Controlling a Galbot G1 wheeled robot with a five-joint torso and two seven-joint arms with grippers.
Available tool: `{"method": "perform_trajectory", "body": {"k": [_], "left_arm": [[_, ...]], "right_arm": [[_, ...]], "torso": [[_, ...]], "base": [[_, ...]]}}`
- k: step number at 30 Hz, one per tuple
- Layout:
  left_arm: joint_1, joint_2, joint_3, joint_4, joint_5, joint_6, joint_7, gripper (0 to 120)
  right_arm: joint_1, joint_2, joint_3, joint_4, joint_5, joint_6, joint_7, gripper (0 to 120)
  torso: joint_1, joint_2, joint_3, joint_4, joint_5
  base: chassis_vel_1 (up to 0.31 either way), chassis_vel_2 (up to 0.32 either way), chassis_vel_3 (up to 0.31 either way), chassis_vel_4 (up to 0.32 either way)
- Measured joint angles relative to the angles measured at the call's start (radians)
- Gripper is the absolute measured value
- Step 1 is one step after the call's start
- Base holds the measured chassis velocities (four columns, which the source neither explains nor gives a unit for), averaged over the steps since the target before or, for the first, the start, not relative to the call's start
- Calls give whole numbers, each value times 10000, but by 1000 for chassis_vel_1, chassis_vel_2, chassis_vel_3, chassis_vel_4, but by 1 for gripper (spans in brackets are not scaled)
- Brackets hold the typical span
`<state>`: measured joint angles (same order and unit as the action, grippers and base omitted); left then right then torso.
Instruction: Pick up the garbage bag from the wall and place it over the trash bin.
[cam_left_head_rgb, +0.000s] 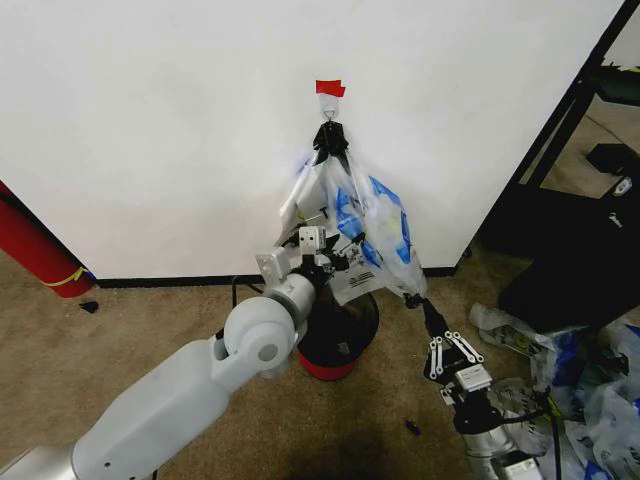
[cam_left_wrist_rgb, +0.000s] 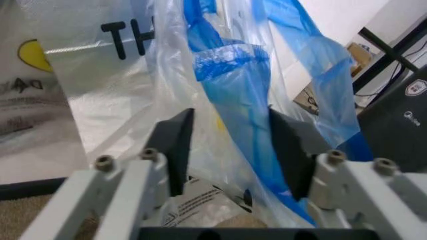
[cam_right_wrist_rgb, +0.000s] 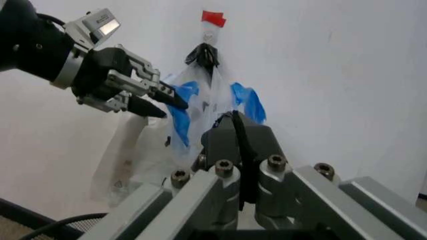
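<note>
- The bag (cam_left_head_rgb: 355, 225) hung from the hook (cam_left_head_rgb: 328, 103) on the far wall (cam_left_head_rgb: 150, 130), directly above the bin (cam_left_head_rgb: 340, 335), so it needed only lifting off and lowering.
- The left claw (cam_left_wrist_rgb: 227, 145) stood half open around the bag's folds, ready to pinch.
- The right claw (cam_left_head_rgb: 424, 308), pinched on the bag's lower right corner, likely kept it spread.
</note>
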<state>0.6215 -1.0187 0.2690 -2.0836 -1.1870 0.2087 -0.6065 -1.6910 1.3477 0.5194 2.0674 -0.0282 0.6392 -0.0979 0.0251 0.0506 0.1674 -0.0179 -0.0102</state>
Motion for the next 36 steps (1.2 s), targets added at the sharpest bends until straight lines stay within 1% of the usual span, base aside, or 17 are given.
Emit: {"method": "perform_trajectory", "body": {"k": [3,4,8,11,13,17,18,20,22,24,25,27,29,30,31,34,36], "left_arm": [[-41,-55,-14,16,10,-37,-29,28],[-41,-55,-14,16,10,-37,-29,28],[-109,-90,-73,27,8,-70,-44,11],[-27,36,-275,-123,-5,-75,-42,0],[-6,64,-313,-151,-10,-75,-40,0],[390,402,-878,-563,-60,-75,16,0],[390,402,-878,-563,-60,-75,16,0],[564,498,-1080,-680,-63,-75,33,0],[735,541,-1280,-747,-63,-75,35,0],[865,529,-1415,-779,-63,-75,38,0],[865,529,-1415,-779,-63,-75,38,0],[981,515,-1528,-824,-63,-76,40,0],[1117,530,-1634,-886,-60,-75,59,0],[1183,549,-1678,-908,-54,-75,72,0],[1183,549,-1678,-908,-54,-75,72,0],[1350,608,-1749,-935,-7,-76,121,0],[1382,609,-1757,-935,9,-78,140,0]], "right_arm": [[27,-6,-9,-21,-1,0,15,0],[27,-6,-9,-21,-1,0,15,0],[80,-15,-12,-32,-1,-17,83,0],[110,-22,-5,-63,36,-66,189,0],[109,-23,-5,-65,56,-89,221,0],[27,-73,-23,-26,487,-407,349,0],[27,-73,-23,-26,487,-407,349,0],[-152,-199,39,115,914,-774,142,1],[-396,-391,331,279,1664,-1180,-655,11],[-649,-686,958,429,2593,-1767,-1940,19],[-649,-686,958,429,2593,-1767,-1940,19],[-839,-1023,1713,536,3660,-2507,-3359,26],[-895,-1294,2385,635,4829,-3399,-4350,36],[-821,-1420,2529,664,5445,-3771,-4430,40],[-821,-1420,2529,664,5445,-3771,-4430,40],[-70,-1733,2465,589,7265,-4849,-3675,53],[599,-1893,2213,377,8092,-5366,-3292,62]], "torso": [[0,0,0,-1,0],[0,0,0,-1,0],[0,0,0,-3,-1],[0,0,0,-3,-1],[0,0,0,-2,-1],[0,0,0,-1,-1],[0,0,0,-1,-1],[0,0,0,0,-1],[0,0,0,-1,-1],[0,0,0,-2,-2],[0,0,0,-2,-2],[0,0,0,-3,1],[0,0,0,-5,-3],[0,0,-1,-5,-3],[0,0,-1,-5,-3],[0,0,0,0,-1],[0,0,0,0,-1]], "base": [[0,0,0,0],[0,0,0,0],[0,0,0,0],[0,0,0,0],[0,0,0,0],[0,0,0,0],[0,0,0,0],[0,0,0,0],[0,0,0,0],[0,0,0,0],[0,0,0,0],[0,0,0,0],[0,0,0,0],[0,0,0,0],[0,0,0,0],[0,0,0,0],[0,0,0,0]]}}
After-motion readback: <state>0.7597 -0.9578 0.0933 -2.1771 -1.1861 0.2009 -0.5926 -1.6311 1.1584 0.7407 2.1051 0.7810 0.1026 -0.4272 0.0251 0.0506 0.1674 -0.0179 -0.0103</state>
